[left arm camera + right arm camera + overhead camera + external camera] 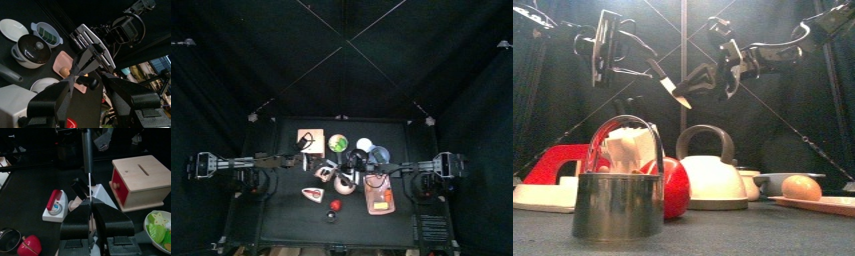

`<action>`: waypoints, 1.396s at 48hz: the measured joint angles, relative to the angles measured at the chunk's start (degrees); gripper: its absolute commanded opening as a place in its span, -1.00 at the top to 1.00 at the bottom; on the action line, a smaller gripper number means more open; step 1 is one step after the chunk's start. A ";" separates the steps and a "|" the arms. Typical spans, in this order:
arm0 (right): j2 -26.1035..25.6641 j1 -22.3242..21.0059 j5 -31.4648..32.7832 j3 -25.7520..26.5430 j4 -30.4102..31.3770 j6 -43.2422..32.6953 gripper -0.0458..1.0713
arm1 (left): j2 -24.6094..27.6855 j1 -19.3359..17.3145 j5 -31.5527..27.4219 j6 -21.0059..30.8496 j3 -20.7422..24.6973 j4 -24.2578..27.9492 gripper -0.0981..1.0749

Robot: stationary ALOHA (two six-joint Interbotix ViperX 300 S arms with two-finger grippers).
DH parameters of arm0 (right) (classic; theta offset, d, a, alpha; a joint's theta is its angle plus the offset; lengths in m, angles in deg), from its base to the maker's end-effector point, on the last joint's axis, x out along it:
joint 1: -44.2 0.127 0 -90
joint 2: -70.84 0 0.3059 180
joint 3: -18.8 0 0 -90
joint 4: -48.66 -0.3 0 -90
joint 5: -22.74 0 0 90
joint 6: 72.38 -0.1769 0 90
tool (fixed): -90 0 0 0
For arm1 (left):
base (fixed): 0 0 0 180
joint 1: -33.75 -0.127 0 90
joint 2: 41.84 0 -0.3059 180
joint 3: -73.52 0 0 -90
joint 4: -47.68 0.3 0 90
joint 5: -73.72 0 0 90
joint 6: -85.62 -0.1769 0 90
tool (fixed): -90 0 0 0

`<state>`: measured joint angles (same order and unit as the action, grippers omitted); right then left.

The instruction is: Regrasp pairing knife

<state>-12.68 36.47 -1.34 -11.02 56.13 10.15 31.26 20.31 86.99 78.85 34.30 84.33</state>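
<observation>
Left black two-jawed gripper point(647, 62) open and empty near black-handled, silver-bladed paring knife point(676, 92) in midair, right black gripper point(727, 72) beside it, jaws closed on the blade.

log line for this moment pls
phase: regrasp | left gripper: open, empty | right gripper: holds knife midair by the blade

A lab test pen: black curtains point(251, 60) (on all sides), 2 robot arms.

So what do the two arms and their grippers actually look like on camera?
Both arms are black, jointed and slim, with dark cables looping along them. The left gripper and the right gripper each end in two black jaws on a blocky black body. No markings or labels are readable.
</observation>
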 measured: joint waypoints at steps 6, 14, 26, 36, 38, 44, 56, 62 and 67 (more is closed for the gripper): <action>-0.09 0.00 0.18 -0.26 -0.35 -0.18 0.22 | -0.35 0.00 0.00 -1.14 0.00 1.14 -0.61; -1.14 0.70 2.99 -0.79 -3.08 -0.62 0.22 | -3.43 -0.62 -0.26 -9.32 -0.44 9.49 -0.61; -6.77 2.64 7.65 -2.99 -5.89 -0.88 0.22 | -7.38 -1.41 0.88 -20.30 -1.05 14.24 -0.61; -9.58 3.78 7.65 -4.57 -5.89 -0.88 0.22 | -3.16 0.97 1.32 -25.05 -0.62 14.24 -0.61; -9.76 3.78 7.65 -4.75 -5.89 -0.88 0.22 | -1.93 1.58 1.41 -25.84 -0.09 14.24 -0.61; -9.93 3.96 7.65 -4.92 -5.71 -0.79 0.22 | 1.49 2.46 1.41 -28.12 2.02 14.33 -0.61; -10.11 3.96 7.65 -5.45 -5.71 -0.79 0.22 | 3.43 2.46 1.58 -31.11 3.96 14.15 -0.61; -10.55 3.96 7.65 -5.80 -5.63 -0.79 0.22 | 3.52 2.55 1.58 -31.20 3.96 13.97 -0.61; -10.72 3.96 7.65 -5.89 -5.63 -0.79 0.22 | 3.52 2.64 1.58 -31.46 4.22 14.06 -0.61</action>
<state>-23.40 40.42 6.30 -16.91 50.51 9.36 34.78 22.94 88.57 47.39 38.52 98.39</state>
